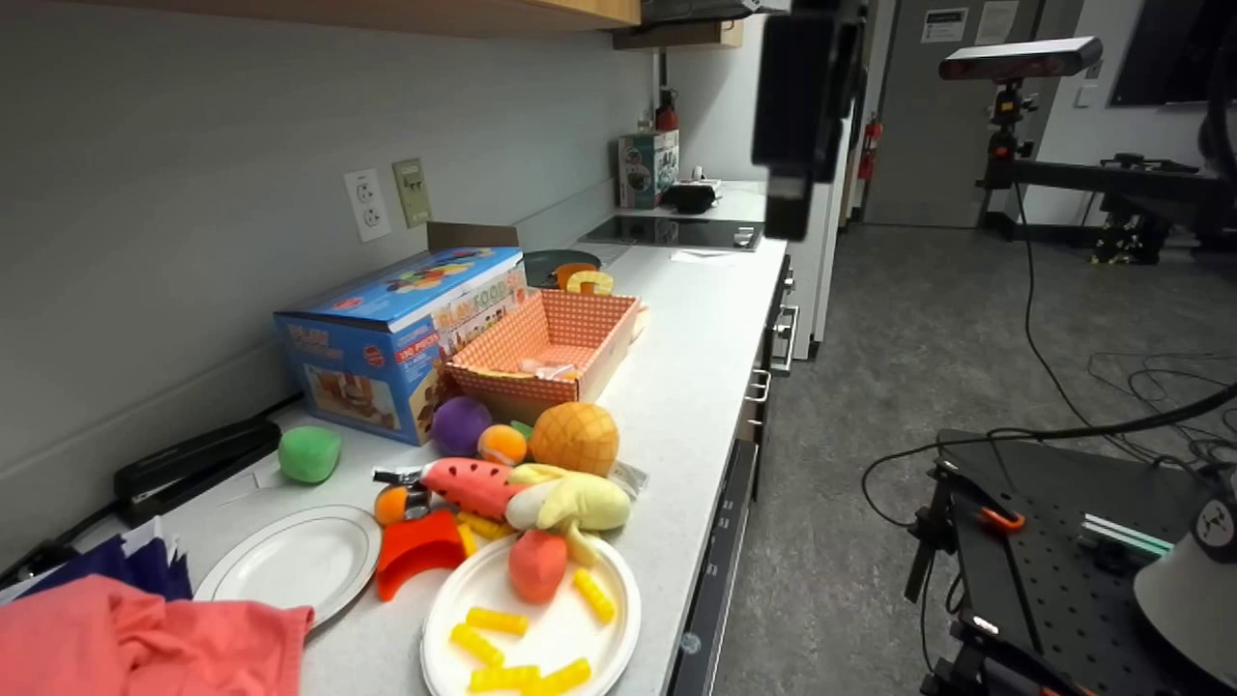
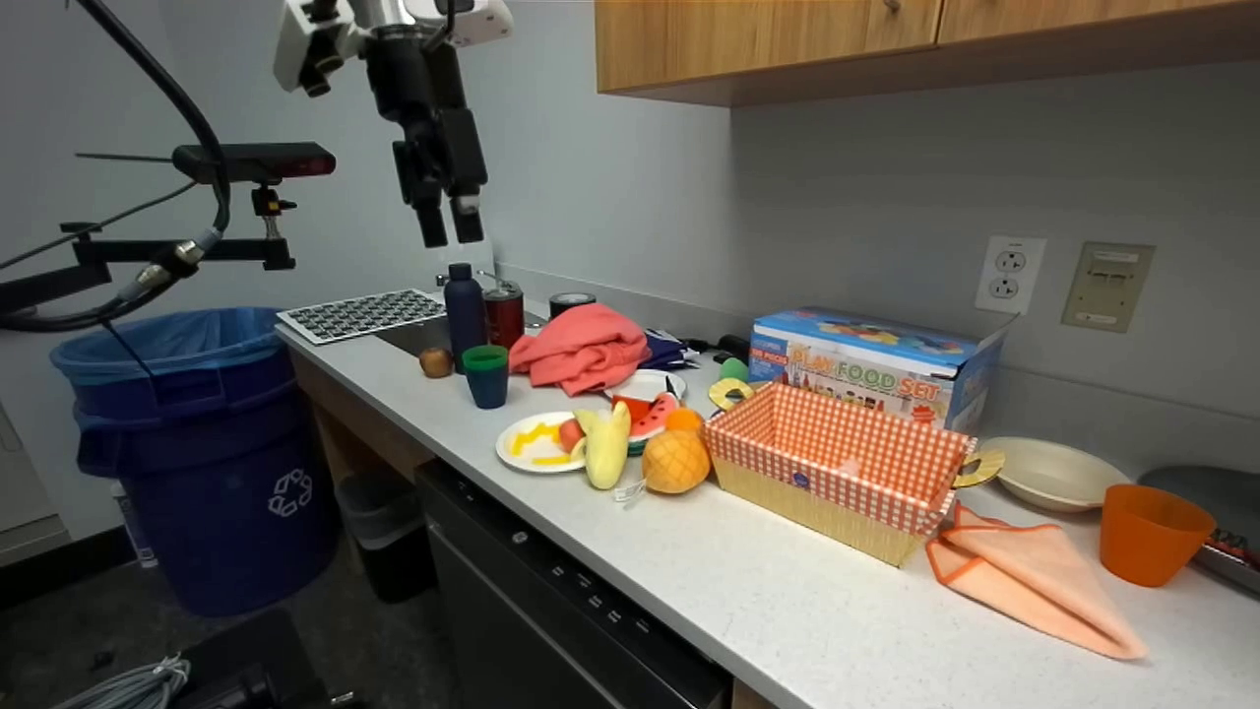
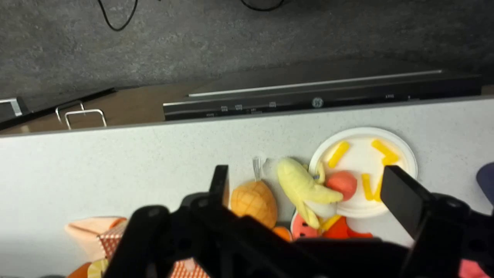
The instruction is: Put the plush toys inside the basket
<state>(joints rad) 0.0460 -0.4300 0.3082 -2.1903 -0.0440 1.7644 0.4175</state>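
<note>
My gripper [image 3: 308, 185] is open and empty in the wrist view, high above the toys; it also hangs in the air in an exterior view [image 2: 451, 225]. The plush banana [image 3: 301, 185] leans over the edge of a white plate, against a plush watermelon slice [image 1: 472, 486]. The plush pineapple [image 3: 254, 202] lies beside it, apart from the banana. A small orange toy [image 1: 503, 445] and a purple toy [image 1: 461, 426] lie behind. A red round toy [image 1: 537, 566] is on the plate. The checkered basket [image 2: 837, 461] stands beside the pineapple, holding a small clear packet; the wrist view mostly hides it.
The white plate [image 1: 623, 628] carries yellow fries. A red fry holder [image 1: 416, 551], an empty plate [image 1: 290, 561], a green toy [image 1: 309, 454] and a red cloth [image 2: 581, 350] are near. The play food box [image 2: 856, 364] stands behind the basket. Cup [image 2: 486, 379] and bottle [image 2: 465, 315] stand farther along.
</note>
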